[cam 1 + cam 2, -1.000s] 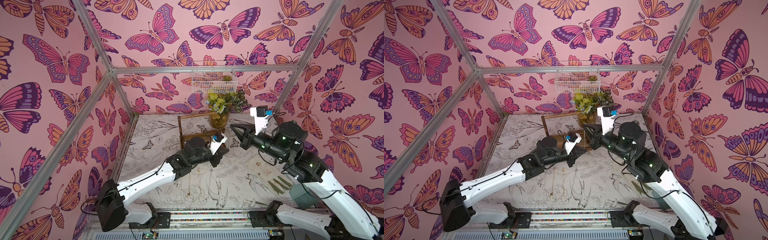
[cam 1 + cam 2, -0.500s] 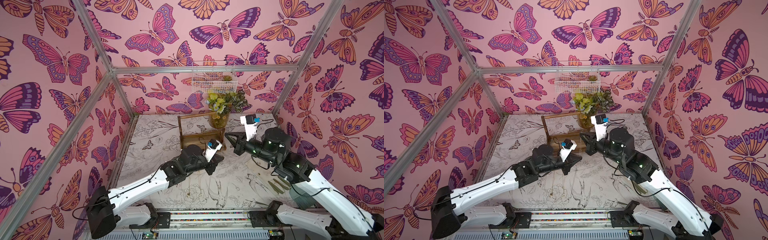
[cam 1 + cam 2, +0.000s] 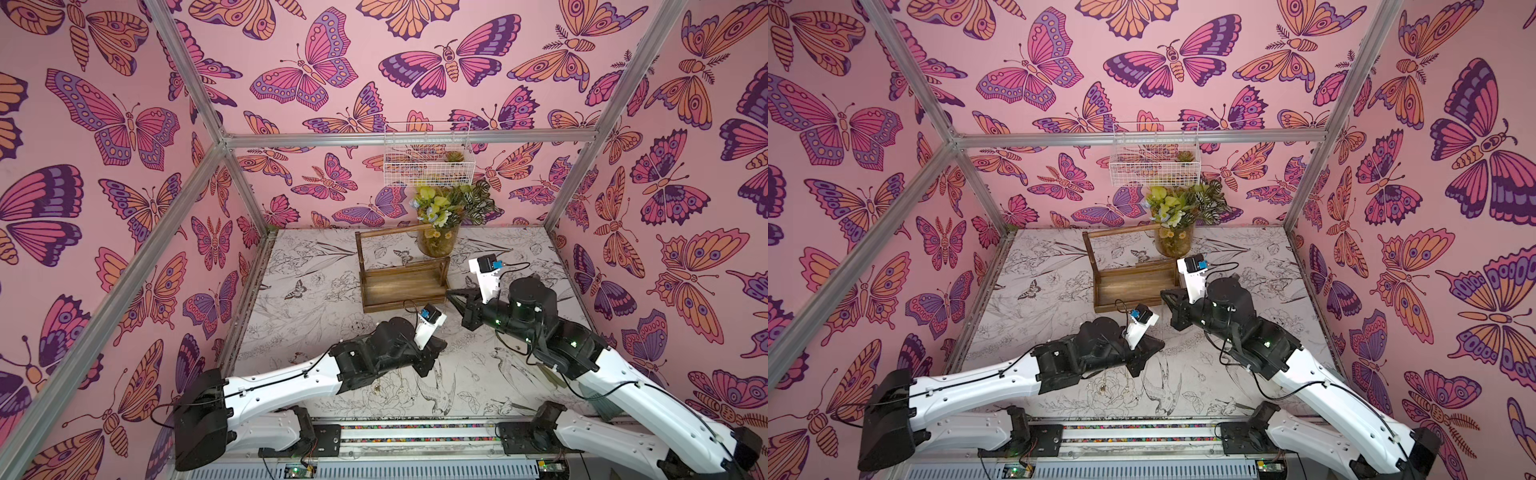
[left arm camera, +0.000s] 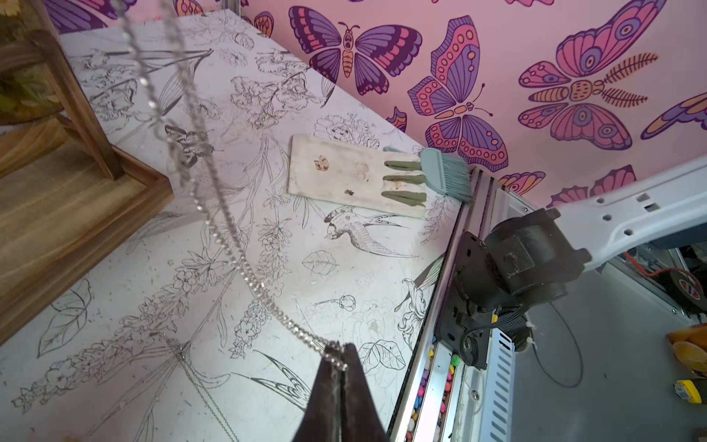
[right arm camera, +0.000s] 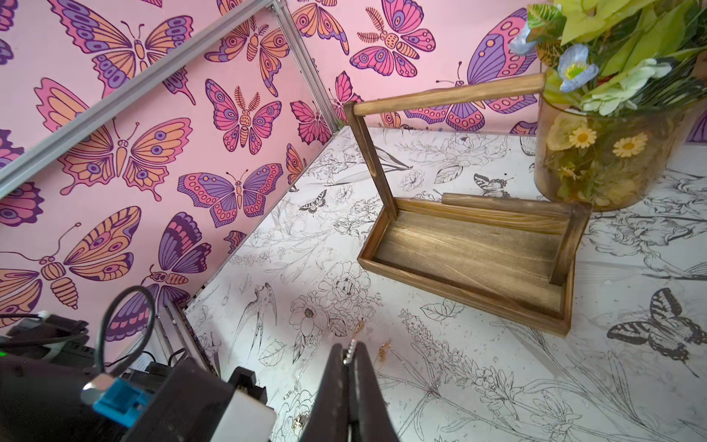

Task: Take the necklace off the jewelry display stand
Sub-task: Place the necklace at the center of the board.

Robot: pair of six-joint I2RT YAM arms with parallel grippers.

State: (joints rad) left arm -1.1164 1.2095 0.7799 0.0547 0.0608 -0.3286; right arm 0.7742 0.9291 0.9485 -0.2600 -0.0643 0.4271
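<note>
The left side of the table (image 3: 299, 299) is bare up to the wall, the widest free room here.

The left gripper (image 4: 339, 354) hangs low in front of the stand (image 3: 405, 306), jaws pinched tight on one end of the necklace (image 4: 248, 274). The silver chain climbs from there in a slack curve through the air, clear of the stand's post.

The stand's tray and top bar look bare in the right wrist view, so I judge the lift-off done: the necklace is off the stand and slung between the two arms, just in front of its right front corner.

The right gripper (image 5: 350, 350) sits higher, beside that corner, jaws also closed on a few links of chain.

What seems left is to set it down. That calls for both arms to sink together towards open table, keeping the loop from catching the tray's rim, then part the jaws.

Further right, the vase (image 3: 438, 245) stands touching or just behind the stand's back corner. A cloth (image 4: 344, 180) and brush (image 4: 445, 174) lie near the front rail (image 4: 451, 306), so room on that side is tighter.
</note>
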